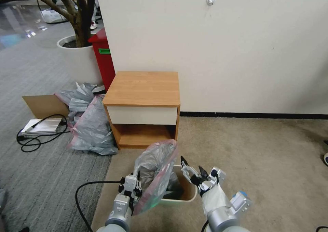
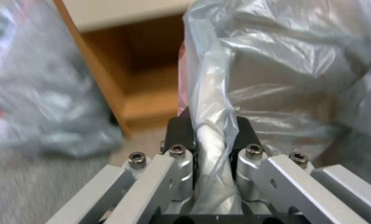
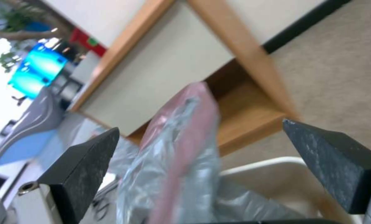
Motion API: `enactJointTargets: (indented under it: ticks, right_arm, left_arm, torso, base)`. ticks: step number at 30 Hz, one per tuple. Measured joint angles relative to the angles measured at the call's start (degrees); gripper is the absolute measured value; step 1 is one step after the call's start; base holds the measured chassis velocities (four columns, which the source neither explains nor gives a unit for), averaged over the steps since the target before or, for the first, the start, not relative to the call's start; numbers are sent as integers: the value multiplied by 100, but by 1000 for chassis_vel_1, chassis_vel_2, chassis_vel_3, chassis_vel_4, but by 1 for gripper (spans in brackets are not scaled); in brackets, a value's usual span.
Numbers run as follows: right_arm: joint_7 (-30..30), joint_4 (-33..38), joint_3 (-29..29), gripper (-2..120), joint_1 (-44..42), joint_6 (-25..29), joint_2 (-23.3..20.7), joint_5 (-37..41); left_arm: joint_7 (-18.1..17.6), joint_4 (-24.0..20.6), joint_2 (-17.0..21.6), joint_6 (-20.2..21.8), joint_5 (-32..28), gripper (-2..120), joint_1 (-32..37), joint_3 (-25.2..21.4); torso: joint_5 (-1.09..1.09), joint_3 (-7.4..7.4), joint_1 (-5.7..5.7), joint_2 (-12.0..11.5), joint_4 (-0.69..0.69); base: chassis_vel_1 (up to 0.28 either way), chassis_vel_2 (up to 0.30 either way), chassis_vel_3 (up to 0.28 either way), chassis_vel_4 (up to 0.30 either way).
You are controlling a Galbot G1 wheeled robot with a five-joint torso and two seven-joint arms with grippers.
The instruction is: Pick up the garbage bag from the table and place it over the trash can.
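Nearby, red box [image 1: 102, 59], green label [image 1: 104, 51] unreadable

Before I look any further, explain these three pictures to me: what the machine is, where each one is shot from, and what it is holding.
It is a wheeled robot with two arms. The wide picture looks down from its head; the other two come from cameras on its wrists. The left gripper is shut on a grey garbage bag with a pink rim, a bunched strip of it squeezed between the fingers. The bag hangs partly inside the cream trash can on the carpet. The right gripper is open beside the bag, the pink rim between its fingers but untouched. Behind stands the wooden table.
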Motion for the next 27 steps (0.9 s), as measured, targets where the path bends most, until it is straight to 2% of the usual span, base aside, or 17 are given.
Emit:
enactJointTargets:
  ticks: [2,6,17,27]
  right_arm:
    - [-60,-18,-44,100,205,-126,-70,65]
    - [-235,-72,-10,100,421,-276,-90,92]
    - [-156,-326,-350,98,585,-470,55,160]
    - [-55,-295,-525,62,520,-429,165,125]
  left_arm:
    - [-2,4,24,-455,187,8,71,-105]
    - [-4,-25,54,-838,389,8,149,-221]
    - [122,-325,47,-1282,517,8,332,-336]
    - [182,-502,-70,-1504,857,8,560,-460]
  torso:
    - [1,0,0,0,1]
    - [1,0,0,0,1]
    - [0,0,0,0,1]
    - [0,0,0,0,0]
  base:
    - [0,0,0,0]
    - [0,0,0,0]
    - [0,0,0,0]
    - [0,0,0,0]
